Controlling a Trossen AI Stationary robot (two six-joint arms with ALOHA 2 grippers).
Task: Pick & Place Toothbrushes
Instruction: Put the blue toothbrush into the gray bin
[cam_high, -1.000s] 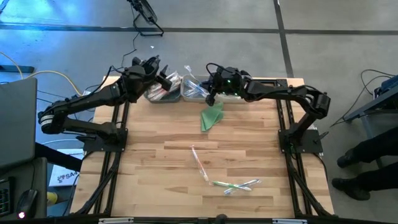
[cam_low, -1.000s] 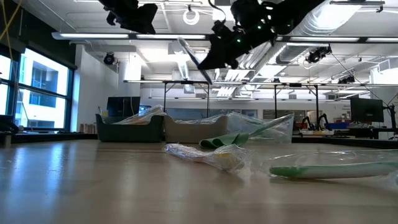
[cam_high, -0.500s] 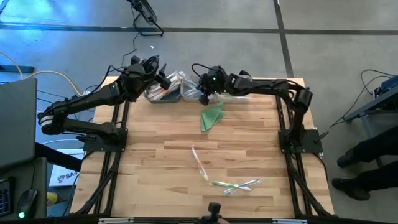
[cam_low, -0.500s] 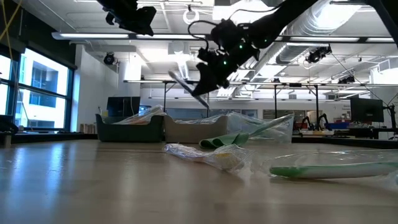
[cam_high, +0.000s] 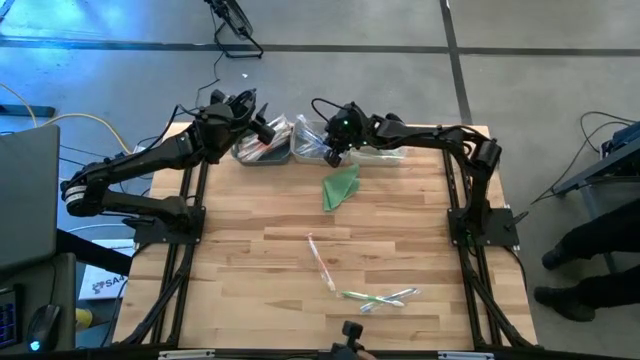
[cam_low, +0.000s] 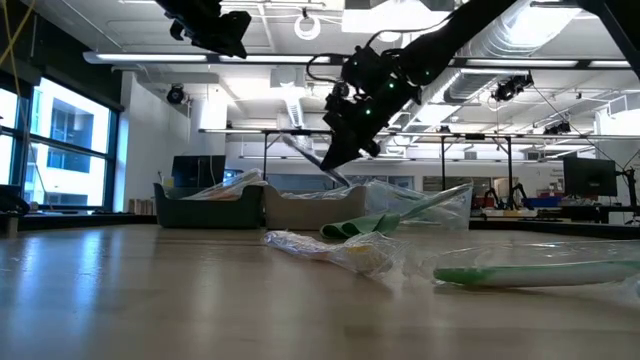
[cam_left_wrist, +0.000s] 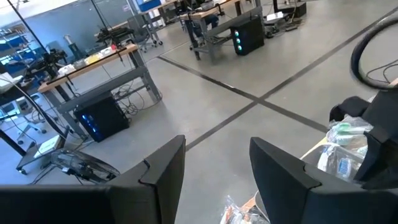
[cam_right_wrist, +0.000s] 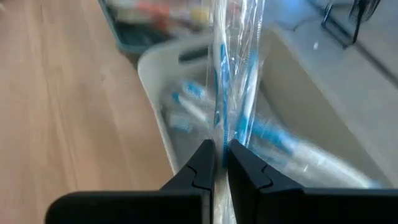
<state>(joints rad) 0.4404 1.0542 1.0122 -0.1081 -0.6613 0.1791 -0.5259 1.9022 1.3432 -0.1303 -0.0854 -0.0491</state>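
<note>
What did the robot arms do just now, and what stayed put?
The right gripper, jaws shut on a wrapped blue toothbrush, swung left and dipped over the white bin. The left gripper stayed open above the dark bin. The toothbrushes on the table didn't move.

Three bins (cam_high: 262, 150); three loose toothbrushes (cam_high: 322, 262); one green cloth (cam_high: 341, 186).

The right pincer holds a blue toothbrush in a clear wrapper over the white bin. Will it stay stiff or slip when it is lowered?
The wrapped toothbrush probably stays stiff: it runs straight out from the right pincer, without sagging. The glossy wrapper looks slippery, so it may slide, as only a narrow end is pinched. It seems light, hanging freely above the white bin.
</note>
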